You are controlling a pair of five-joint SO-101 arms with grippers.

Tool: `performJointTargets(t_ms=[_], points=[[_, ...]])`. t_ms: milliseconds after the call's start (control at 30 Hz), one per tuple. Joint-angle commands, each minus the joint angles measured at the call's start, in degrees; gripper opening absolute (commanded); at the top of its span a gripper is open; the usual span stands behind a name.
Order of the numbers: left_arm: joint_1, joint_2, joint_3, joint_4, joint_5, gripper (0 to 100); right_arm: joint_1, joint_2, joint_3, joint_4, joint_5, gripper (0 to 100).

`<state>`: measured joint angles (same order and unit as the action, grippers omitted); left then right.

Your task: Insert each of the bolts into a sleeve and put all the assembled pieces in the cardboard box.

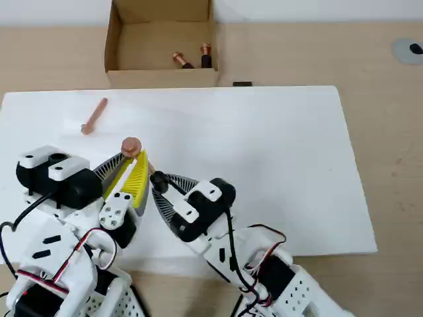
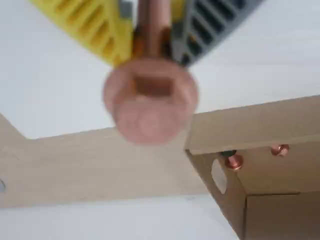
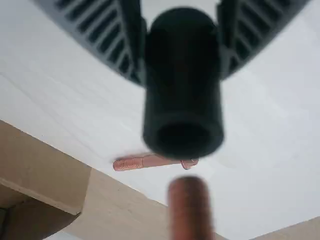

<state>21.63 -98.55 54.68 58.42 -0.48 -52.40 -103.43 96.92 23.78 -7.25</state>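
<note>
Both arms sat nearest the camera along the near edge of the high view, left arm (image 1: 59, 178) and right arm (image 1: 211, 211) side by side, leaning in over the sheet. Wooden tabletop (image 1: 383, 132) carried a white sheet (image 1: 264, 165) across most of its middle. Cardboard box (image 1: 162, 78) stood open on the tabletop, touching the far edge of the sheet. Left pincer (image 1: 132, 158), with one yellow finger and one grey, was clamped on the shank of a copper bolt (image 1: 131, 146), whose head pointed toward the box. Right pincer (image 1: 157, 181) was closed around a black sleeve (image 3: 182, 85), with the open bore facing away from the wrist. The two pincers nearly met over the sheet. In the right wrist view the held bolt's shank end lay near the sleeve's mouth but apart from it, not inside. First assembled piece (image 1: 180, 61) and second assembled piece (image 1: 205, 56) lay on the box floor toward its right wall, close together. Loose bolt (image 1: 94, 116) lay flat on the sheet near its far left corner, well apart from both pincers.
</note>
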Motion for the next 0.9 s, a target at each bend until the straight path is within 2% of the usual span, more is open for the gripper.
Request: performJointTargets(t_ms=[0, 233, 533, 633, 867], points=[[0.62, 0.04, -2.9, 0.0, 0.18, 1, 0.66, -5.32, -0.13, -1.58, 0.35, 1.0], [6.07, 0.04, -2.02, -0.09, 0.7, 1, 0.66, -5.32, -0.13, -1.58, 0.26, 1.0], [5.89, 0.04, -1.67, 0.09, 0.26, 1, 0.66, -5.41, -0.13, -1.49, 0.26, 1.0], [5.89, -0.13, 0.18, -0.18, -2.99, 1, 0.66, -5.41, -0.13, -1.49, 0.26, 1.0], [5.89, -0.22, 2.37, -0.44, -3.52, 1, 0.66, -5.41, -0.13, -1.41, 0.26, 1.0]])
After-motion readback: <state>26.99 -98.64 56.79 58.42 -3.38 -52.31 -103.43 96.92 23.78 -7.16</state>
